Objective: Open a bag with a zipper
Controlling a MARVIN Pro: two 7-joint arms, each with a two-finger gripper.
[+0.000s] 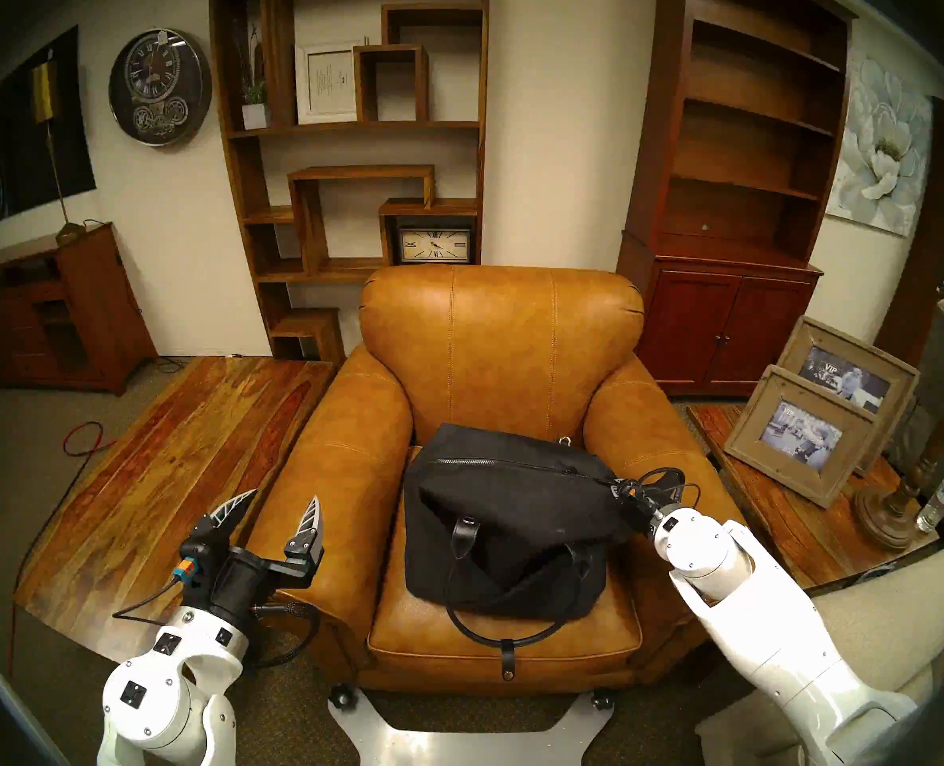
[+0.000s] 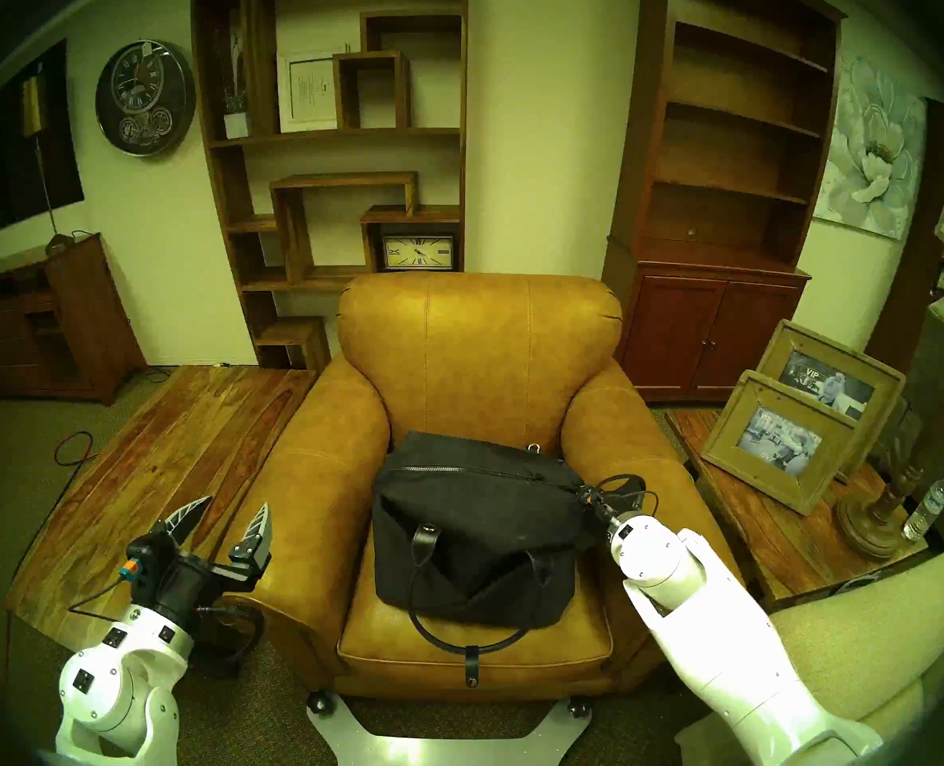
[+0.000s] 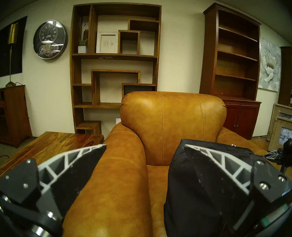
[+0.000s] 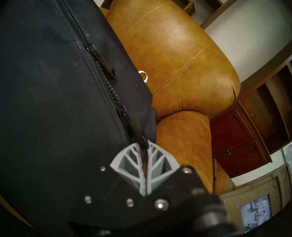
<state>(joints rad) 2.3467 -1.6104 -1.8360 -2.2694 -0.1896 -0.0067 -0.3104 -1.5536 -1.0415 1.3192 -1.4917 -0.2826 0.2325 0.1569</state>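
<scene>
A large black fabric bag point(image 1: 505, 519) point(image 2: 475, 527) lies on the seat of a tan leather armchair point(image 1: 500, 328). Its zipper point(image 1: 505, 462) point(image 4: 97, 64) runs closed across the top. My right gripper point(image 1: 619, 489) point(image 4: 144, 145) is at the bag's right end, shut on a black zipper pull tab point(image 4: 133, 127). A second pull tab point(image 4: 106, 64) lies further along the zipper. A small metal ring point(image 4: 144, 75) shows at the bag's back edge. My left gripper point(image 1: 277, 509) point(image 3: 145, 151) is open and empty over the chair's left armrest, apart from the bag point(image 3: 189, 171).
A loop handle point(image 1: 505, 621) hangs over the seat's front edge. A wooden table point(image 1: 171, 472) stands left of the chair. A side table at the right holds picture frames point(image 1: 807, 433), a lamp base and a water bottle point(image 1: 939, 499). Shelves and cabinets line the back wall.
</scene>
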